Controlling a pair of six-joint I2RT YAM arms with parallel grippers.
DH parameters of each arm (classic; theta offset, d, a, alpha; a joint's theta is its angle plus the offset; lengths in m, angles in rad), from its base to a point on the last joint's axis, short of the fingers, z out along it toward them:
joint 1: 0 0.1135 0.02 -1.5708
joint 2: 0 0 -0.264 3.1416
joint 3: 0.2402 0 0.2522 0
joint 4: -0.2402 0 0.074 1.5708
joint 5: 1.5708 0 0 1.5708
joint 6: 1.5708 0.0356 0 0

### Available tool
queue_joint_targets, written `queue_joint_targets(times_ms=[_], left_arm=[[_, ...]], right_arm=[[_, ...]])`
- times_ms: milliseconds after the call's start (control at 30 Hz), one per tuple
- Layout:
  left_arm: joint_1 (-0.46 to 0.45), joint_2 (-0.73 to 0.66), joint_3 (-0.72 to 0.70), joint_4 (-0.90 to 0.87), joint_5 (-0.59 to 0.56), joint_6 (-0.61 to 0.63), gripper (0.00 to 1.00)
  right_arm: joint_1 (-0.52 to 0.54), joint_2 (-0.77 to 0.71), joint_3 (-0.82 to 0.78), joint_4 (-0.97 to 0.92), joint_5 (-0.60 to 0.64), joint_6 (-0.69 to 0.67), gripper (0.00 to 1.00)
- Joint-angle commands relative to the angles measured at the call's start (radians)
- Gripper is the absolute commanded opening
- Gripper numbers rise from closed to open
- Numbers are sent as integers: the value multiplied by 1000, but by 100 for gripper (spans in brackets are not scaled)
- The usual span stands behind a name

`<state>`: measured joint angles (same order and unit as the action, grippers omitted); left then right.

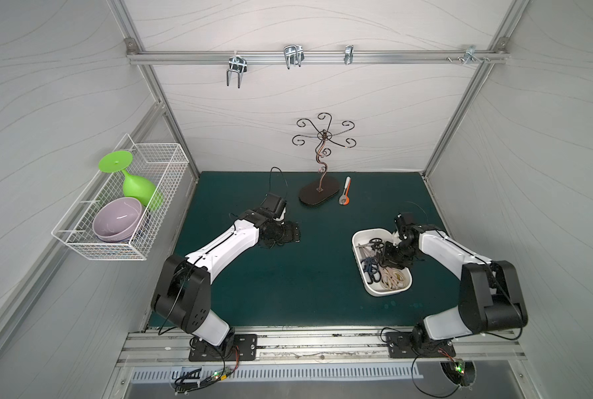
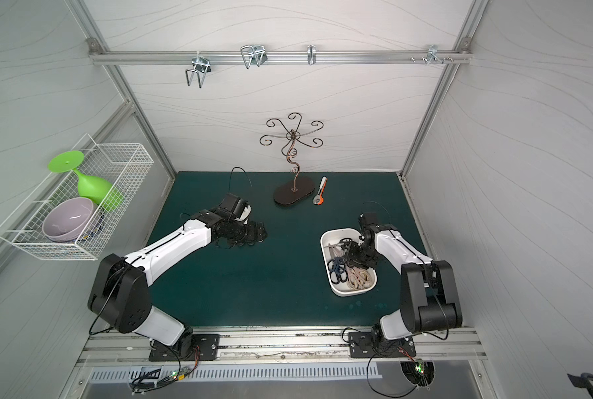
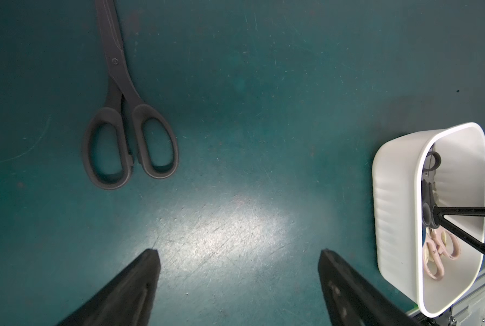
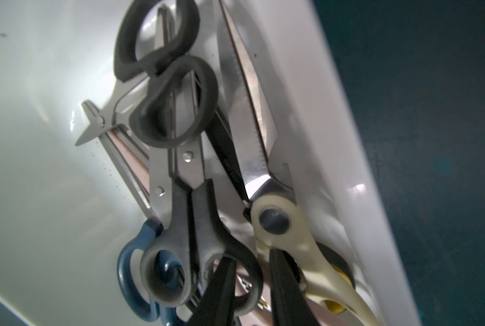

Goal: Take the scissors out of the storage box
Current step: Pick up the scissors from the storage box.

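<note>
Nearest the lens, in the right wrist view, found the right gripper (image 4: 252, 262) down inside the storage box (image 4: 306, 84), its black fingers (image 4: 221, 288) narrowly parted astride one loop rim of a black-handled pair (image 4: 196, 225) of the scissors. Could not tell a firm clamp from a loose straddle. Saw that pair lying over a blue-handled pair (image 4: 128, 271), just beside cream shears (image 4: 292, 225) set against the box wall, with a smaller black-handled pair (image 4: 156, 42) farther along the pile. In the left wrist view, found the left gripper (image 3: 239, 251) spread wide above the green mat (image 3: 264, 84), near a dark grey pair (image 3: 128, 135) lying flat there with blades together, well apart from the box. Made out pink shears (image 3: 439, 254) in the box from that side. In a top view, placed the box toward the robot's right on the mat. At the back, noted a dark wire stand (image 1: 319, 193) with a white-and-orange tool (image 1: 345, 191) just beside it.
</note>
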<state>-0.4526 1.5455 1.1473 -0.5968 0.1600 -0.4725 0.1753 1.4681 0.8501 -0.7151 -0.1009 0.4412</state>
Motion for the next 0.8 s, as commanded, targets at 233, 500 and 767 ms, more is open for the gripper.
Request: queue_joint_targets(times_ms=[233,500,767], left_arm=[[1,-12,-12,43,31,-24,92],[2,-1,-2,75,76,-50,92],[7,13,17,91,157,-95,92]], right_arm=[[10,-62,39,-70,38,11,8],[9,-131,70,-130,43,3,3],[10,-192,61,-218,0,-19,3]])
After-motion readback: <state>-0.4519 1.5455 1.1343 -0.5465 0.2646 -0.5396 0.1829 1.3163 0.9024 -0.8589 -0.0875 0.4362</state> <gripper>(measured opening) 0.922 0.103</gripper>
